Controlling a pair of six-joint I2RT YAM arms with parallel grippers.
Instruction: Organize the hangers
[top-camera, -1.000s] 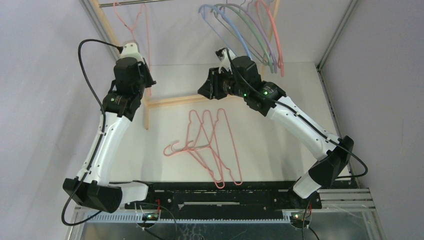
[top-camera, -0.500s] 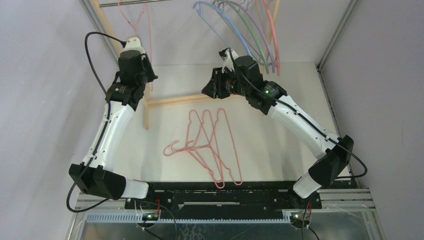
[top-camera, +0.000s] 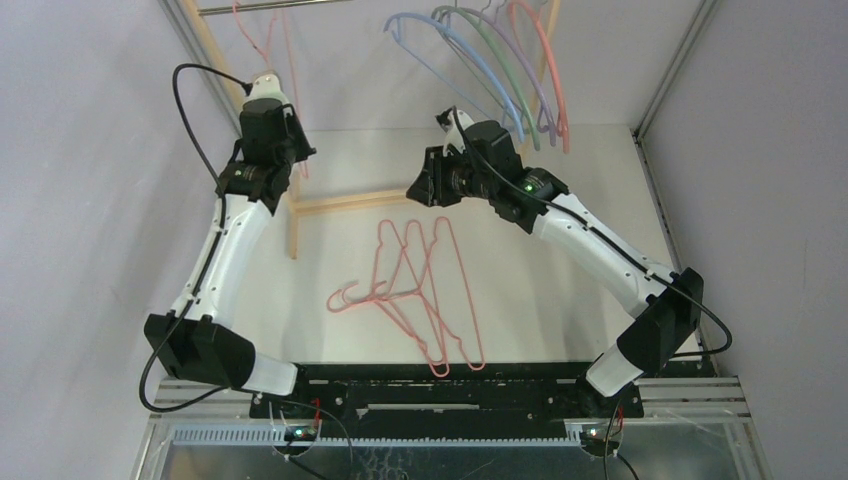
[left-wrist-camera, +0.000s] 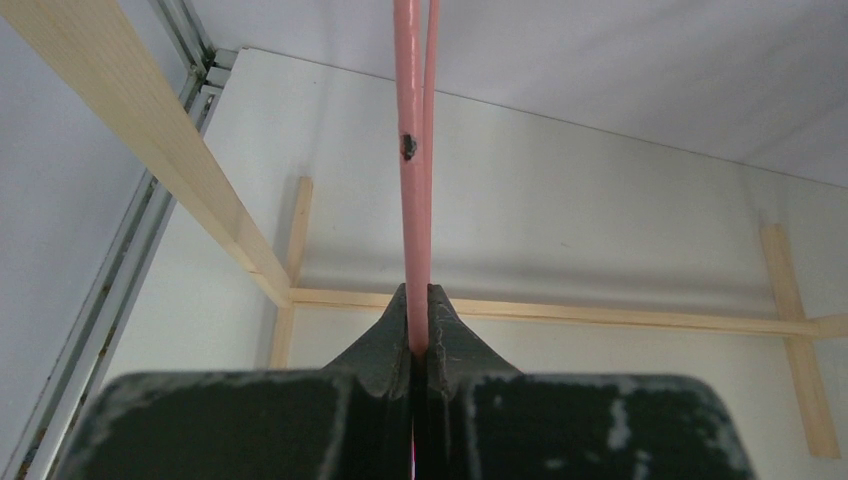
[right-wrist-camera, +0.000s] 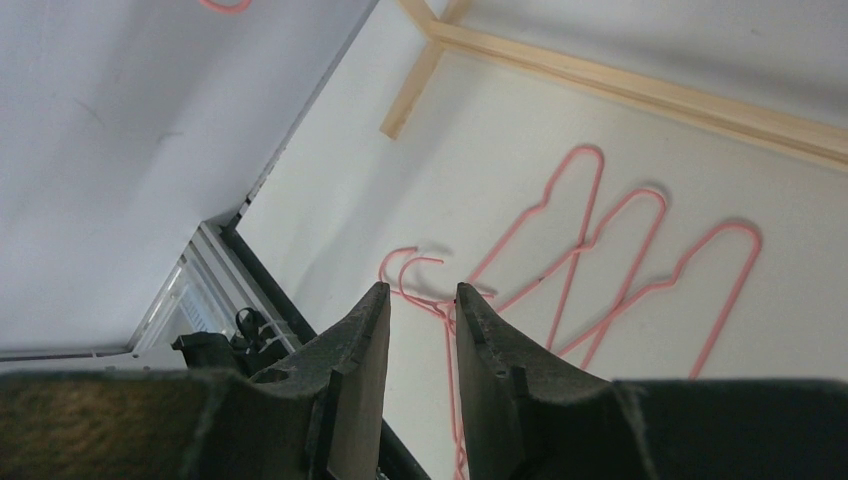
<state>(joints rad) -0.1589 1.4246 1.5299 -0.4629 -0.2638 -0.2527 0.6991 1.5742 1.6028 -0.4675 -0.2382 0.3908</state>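
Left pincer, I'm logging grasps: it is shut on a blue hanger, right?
Not quite. The left pincer is shut, but on a salmon-pink hanger, not a blue one; the left wrist view shows it.

Three hangers (top-camera: 412, 285) lie overlapped mid-table (top-camera: 520, 320), hooks to the left; behind them stands the rack (top-camera: 345, 201); a row of hangers (top-camera: 505, 75) hangs back right; a lone hanger (left-wrist-camera: 408, 200) back left.
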